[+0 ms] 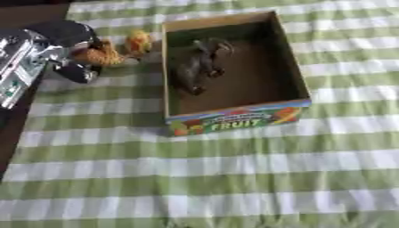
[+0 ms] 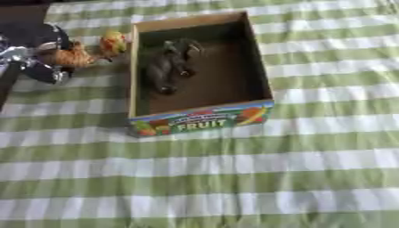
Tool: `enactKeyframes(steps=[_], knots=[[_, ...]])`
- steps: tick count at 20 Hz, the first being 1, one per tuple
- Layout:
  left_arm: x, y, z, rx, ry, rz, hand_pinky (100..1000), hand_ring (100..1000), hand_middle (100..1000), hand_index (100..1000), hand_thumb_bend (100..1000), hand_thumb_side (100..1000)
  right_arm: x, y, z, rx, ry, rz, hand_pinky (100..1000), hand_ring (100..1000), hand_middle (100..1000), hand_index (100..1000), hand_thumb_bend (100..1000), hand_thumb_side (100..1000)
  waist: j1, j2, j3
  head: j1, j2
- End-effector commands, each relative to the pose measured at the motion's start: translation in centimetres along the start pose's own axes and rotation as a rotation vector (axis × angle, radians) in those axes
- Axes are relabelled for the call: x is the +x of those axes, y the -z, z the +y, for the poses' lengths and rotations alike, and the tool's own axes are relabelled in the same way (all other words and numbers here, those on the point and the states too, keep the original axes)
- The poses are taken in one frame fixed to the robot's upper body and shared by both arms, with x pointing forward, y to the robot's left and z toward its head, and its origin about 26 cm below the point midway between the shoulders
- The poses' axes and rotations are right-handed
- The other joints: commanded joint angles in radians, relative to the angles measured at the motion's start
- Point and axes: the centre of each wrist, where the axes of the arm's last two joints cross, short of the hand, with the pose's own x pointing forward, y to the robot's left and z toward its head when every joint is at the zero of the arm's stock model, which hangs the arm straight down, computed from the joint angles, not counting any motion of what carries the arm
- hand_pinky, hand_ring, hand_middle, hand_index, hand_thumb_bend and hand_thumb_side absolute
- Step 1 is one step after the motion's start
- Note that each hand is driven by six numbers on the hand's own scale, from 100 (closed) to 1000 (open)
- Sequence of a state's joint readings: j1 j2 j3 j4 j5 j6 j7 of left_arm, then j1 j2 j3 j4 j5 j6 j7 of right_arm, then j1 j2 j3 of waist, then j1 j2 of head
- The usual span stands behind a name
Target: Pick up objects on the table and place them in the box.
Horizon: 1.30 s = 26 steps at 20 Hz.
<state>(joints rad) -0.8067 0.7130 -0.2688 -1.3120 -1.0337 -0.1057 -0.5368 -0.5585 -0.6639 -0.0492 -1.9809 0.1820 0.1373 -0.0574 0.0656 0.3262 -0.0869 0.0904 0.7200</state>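
An open cardboard box (image 1: 238, 119) with a colourful "FRUIT" label on its near wall stands on the checked cloth. A dark grey toy animal (image 1: 199, 66) lies inside it, toward the left wall. Just left of the box's far left corner, my left hand (image 1: 68, 36) comes in from the upper left with its black fingers curled round an orange and yellow toy figure (image 1: 117, 51). The figure's yellow end (image 1: 139, 41) points toward the box and is close to its left wall, outside it. My right hand shows in neither view.
A green and white checked cloth (image 1: 234, 178) covers the table in front of and to the right of the box. A dark strip along the left edge (image 1: 15, 133) marks where the cloth ends. My silver forearm (image 1: 19, 62) lies over that edge.
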Motion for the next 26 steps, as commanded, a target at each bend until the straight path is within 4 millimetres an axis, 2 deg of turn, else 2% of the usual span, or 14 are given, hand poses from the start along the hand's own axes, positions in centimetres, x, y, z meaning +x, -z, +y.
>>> enactKeyframes(steps=[1, 5, 10, 16, 21, 26], knots=[[-1.1, -1.0, 2.2, 0.061, 0.018, 0.036, 413, 597, 528, 500, 100, 264, 0.6, 0.2, -0.8, -0.014, -0.014, -0.026, 776, 823, 763, 861, 100, 1000, -0.004, -0.027, 0.002, -0.001, 0.001], [-0.8, -1.4, 3.7, 0.09, 0.026, 0.037, 412, 597, 528, 503, 100, 263, 0.5, 0.2, -0.8, -0.013, -0.012, -0.023, 776, 823, 763, 861, 100, 1000, -0.004, -0.032, 0.004, -0.003, 0.001], [0.8, -2.0, 7.2, 0.172, 0.05, -0.005, 413, 597, 529, 507, 100, 264, 0.5, 0.1, -0.8, -0.015, -0.006, -0.021, 776, 823, 762, 860, 100, 1000, -0.005, -0.04, 0.007, -0.014, 0.002], [4.6, -1.8, 10.9, 0.298, 0.057, -0.097, 414, 596, 531, 510, 100, 263, 0.7, 0.3, -0.7, -0.024, 0.012, -0.038, 776, 823, 762, 861, 100, 1000, -0.01, -0.046, 0.002, -0.047, -0.018], [7.4, -1.3, 12.4, 0.357, 0.034, -0.162, 416, 594, 532, 513, 100, 263, 0.7, 0.4, -0.6, -0.029, 0.023, -0.045, 776, 823, 762, 861, 100, 1000, -0.012, -0.046, -0.004, -0.066, -0.022], [10.6, -0.3, 13.5, 0.389, 0.018, -0.227, 417, 593, 532, 514, 100, 265, 0.8, 0.5, -0.6, -0.039, 0.032, -0.048, 776, 823, 761, 859, 100, 1000, -0.013, -0.042, -0.01, -0.058, -0.024]])
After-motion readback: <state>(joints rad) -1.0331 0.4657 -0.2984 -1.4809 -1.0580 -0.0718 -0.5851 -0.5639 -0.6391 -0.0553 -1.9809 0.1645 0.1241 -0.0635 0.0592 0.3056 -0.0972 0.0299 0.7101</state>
